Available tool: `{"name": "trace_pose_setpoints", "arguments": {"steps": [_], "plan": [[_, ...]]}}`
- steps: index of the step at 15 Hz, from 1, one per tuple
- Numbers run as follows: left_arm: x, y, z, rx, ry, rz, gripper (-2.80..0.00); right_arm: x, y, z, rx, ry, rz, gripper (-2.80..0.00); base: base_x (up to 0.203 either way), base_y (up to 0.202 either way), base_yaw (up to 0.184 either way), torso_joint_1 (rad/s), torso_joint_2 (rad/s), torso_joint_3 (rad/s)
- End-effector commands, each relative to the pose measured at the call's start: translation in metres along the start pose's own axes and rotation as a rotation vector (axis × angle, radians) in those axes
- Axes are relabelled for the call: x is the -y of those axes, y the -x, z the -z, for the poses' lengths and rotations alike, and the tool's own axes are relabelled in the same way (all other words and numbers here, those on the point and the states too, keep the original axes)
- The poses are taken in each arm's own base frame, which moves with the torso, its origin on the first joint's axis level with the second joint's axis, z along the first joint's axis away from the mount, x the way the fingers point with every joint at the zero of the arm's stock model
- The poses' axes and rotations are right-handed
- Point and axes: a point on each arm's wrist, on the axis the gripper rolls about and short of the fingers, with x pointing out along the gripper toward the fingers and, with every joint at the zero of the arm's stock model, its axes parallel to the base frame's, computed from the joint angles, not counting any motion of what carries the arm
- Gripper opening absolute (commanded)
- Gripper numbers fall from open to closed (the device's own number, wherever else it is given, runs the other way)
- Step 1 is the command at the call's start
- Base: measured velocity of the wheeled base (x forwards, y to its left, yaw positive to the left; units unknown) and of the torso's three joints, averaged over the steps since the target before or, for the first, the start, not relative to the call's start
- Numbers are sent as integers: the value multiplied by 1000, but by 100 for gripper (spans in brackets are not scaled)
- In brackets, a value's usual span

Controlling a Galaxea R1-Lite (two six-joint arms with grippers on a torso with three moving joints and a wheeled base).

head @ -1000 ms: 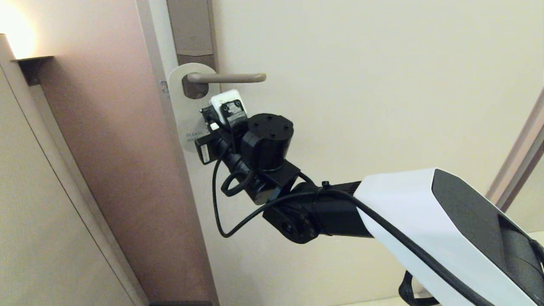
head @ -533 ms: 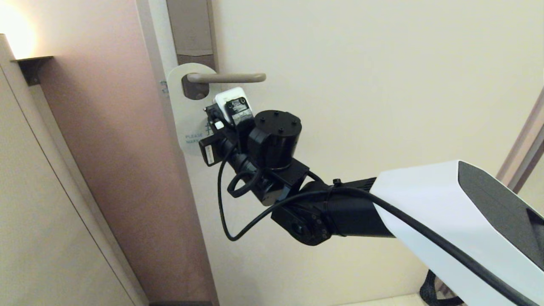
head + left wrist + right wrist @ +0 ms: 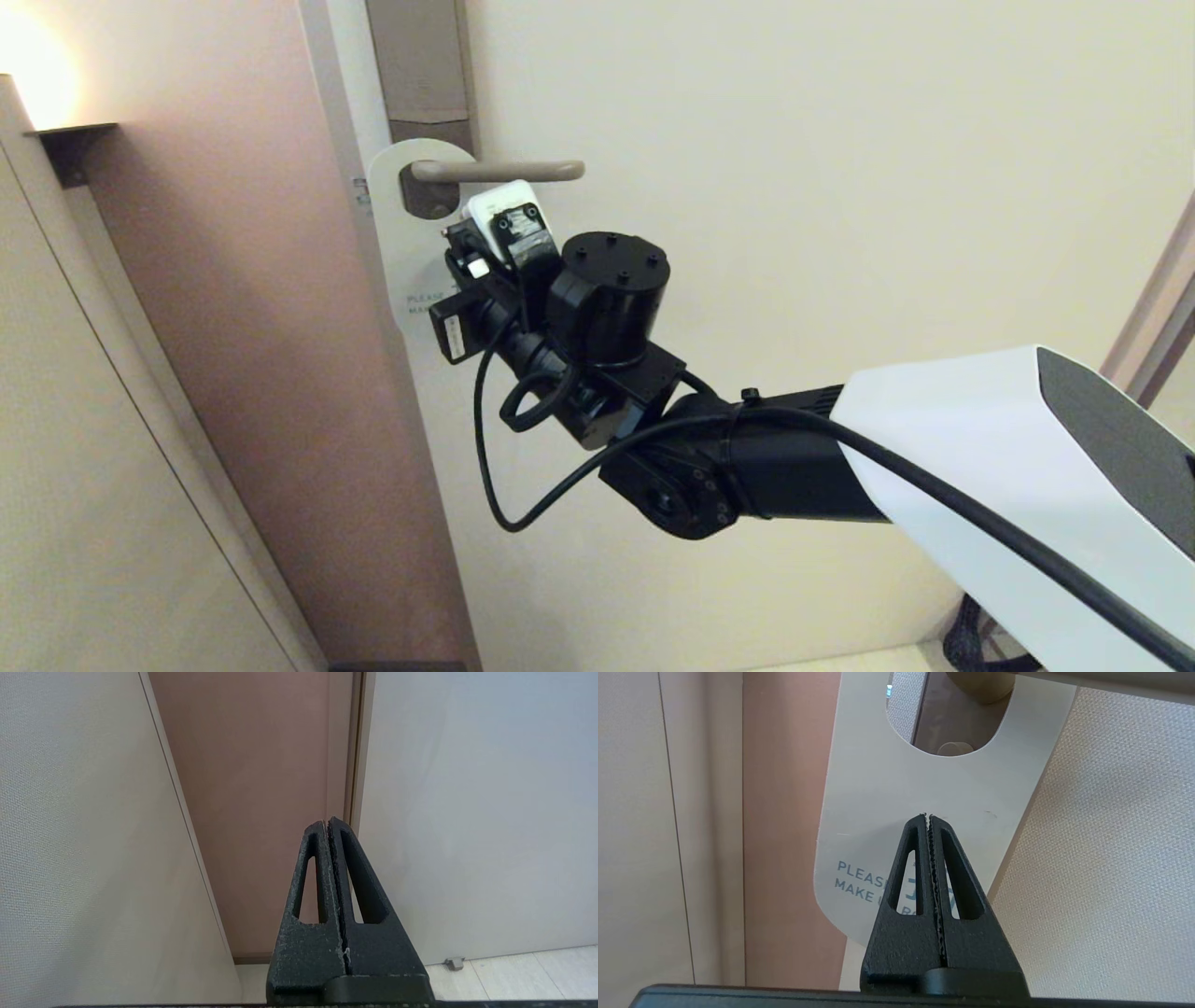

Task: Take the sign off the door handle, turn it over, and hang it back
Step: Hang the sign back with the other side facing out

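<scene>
The sign (image 3: 397, 233) hangs on the door handle (image 3: 504, 171) by its oval hole, white face out, with blue "PLEASE MAKE UP ROOM" partly showing. In the right wrist view the sign (image 3: 878, 793) fills the middle, and the handle (image 3: 1087, 681) runs along the top edge. My right gripper (image 3: 927, 816) is shut and empty, tips pointed at the sign's face just under the hole. In the head view it (image 3: 459, 254) sits just under the handle, against the sign. My left gripper (image 3: 327, 822) is shut and empty, parked low facing the door's foot.
The tall brownish-grey backplate (image 3: 420, 65) rises above the handle. A brown door-frame panel (image 3: 233, 280) and a beige wall (image 3: 84, 467) lie to the left of the door. A small door stop (image 3: 451, 962) sits on the floor.
My right arm has drawn back to the right, and its wrist has risen a little towards the handle. The sign still hangs on the handle.
</scene>
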Motion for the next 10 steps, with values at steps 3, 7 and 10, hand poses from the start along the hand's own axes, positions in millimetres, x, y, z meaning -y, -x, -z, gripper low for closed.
{"name": "trace_pose_setpoints", "arguments": {"steps": [3, 7, 10], "plan": [[0, 0, 0, -1, 0, -1, -280, 3, 10, -3, -47, 8, -5, -280, 0, 0, 0, 0, 0, 0], [0, 0, 0, -1, 0, -1, -280, 16, 30, -5, -176, 37, 0, -280, 0, 0, 0, 0, 0, 0], [0, 0, 0, -1, 0, -1, -280, 34, 48, -14, -278, 58, 14, -280, 0, 0, 0, 0, 0, 0]]}}
